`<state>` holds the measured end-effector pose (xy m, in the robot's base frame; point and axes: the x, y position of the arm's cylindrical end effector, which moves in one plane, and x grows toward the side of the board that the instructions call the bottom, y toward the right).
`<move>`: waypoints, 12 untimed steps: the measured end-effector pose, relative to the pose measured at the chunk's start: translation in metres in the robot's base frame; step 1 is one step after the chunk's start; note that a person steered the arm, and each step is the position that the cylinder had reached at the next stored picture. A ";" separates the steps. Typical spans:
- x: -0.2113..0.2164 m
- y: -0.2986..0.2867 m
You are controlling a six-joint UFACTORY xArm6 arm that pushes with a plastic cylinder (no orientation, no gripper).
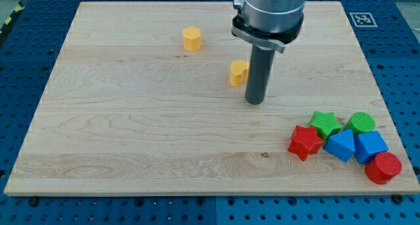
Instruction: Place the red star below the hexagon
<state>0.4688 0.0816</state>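
The red star (305,142) lies near the view's bottom right, at the left end of a cluster of blocks. The yellow hexagon (191,39) stands near the view's top, left of centre. My tip (254,101) rests on the board near the middle, well up and left of the red star and down and right of the hexagon. A yellow heart-like block (238,73) sits just left of the rod, close to it.
Next to the red star are a green star (325,124), a green cylinder (361,123), two blue blocks (340,145) (370,146) and a red cylinder (383,167). The wooden board (131,133) ends close to the cluster at the right and bottom.
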 end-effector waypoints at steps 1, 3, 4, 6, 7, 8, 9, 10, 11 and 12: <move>0.000 0.064; 0.024 0.231; 0.113 0.252; 0.147 0.236; 0.149 0.219; 0.149 0.211; 0.149 0.196; 0.147 0.182; 0.138 0.175; 0.129 0.166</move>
<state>0.5982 0.2477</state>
